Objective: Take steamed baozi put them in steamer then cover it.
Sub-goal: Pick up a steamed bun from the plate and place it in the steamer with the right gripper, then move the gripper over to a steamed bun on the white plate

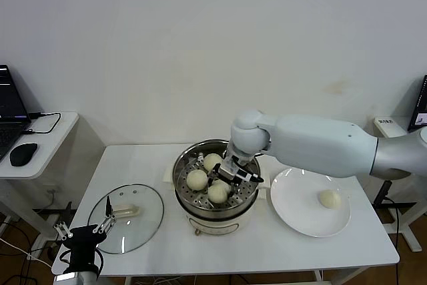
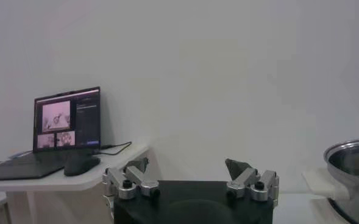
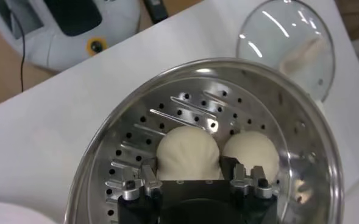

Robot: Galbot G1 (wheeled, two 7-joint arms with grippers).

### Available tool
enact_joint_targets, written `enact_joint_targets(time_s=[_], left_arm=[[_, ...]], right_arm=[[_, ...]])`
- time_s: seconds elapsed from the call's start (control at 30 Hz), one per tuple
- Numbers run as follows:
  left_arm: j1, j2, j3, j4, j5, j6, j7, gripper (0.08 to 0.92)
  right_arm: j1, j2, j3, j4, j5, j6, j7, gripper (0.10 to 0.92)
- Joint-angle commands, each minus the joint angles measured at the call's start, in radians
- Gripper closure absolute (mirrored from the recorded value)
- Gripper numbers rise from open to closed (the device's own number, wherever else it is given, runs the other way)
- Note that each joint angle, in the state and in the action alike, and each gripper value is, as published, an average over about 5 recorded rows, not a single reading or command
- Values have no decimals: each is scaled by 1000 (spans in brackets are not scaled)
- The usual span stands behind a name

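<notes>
The steel steamer stands mid-table with three baozi on its perforated tray: one at the back, one on the left, one at the front. My right gripper reaches down into the pot. In the right wrist view its fingers hug the sides of one baozi, with a second baozi touching it; the gripper is shut on that bun just over the tray. A fourth baozi lies on the white plate. The glass cover lies flat at the table's left. My left gripper waits open beside it.
A side table at the left holds a laptop and a mouse. The cover's rim lies close to the steamer rim. The steamer's edge shows in the left wrist view beyond the open left gripper.
</notes>
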Motion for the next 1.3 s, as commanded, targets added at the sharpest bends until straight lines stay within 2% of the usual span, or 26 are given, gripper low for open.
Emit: enact_joint_targets(time_s=[0.03, 0.3, 0.43, 0.67, 0.77, 0.93, 1.3], left_arm=[[1, -1, 2, 0, 0, 0, 0, 177], [3, 3, -1, -8, -2, 0, 1, 177], [2, 6, -3, -10, -3, 1, 2, 177], [-9, 19, 3, -7, -6, 2, 5, 177], [-11, 26, 9, -4, -6, 1, 5, 177], [-11, 36, 19, -2, -5, 1, 6, 177], [-10, 47, 36, -2, -1, 1, 7, 177]], right_arm=[[-6, 7, -4, 2, -26, 45, 0, 379], [19, -79, 89, 13, 60, 14, -2, 213], [49, -174, 146, 23, 124, -71, -17, 203], [65, -415, 183, 100, 182, -343, -23, 203], [21, -526, 214, 127, 164, -400, -11, 203], [-71, -653, 250, 136, 90, -394, -9, 203], [-552, -742, 613, 36, -83, -323, -18, 203]])
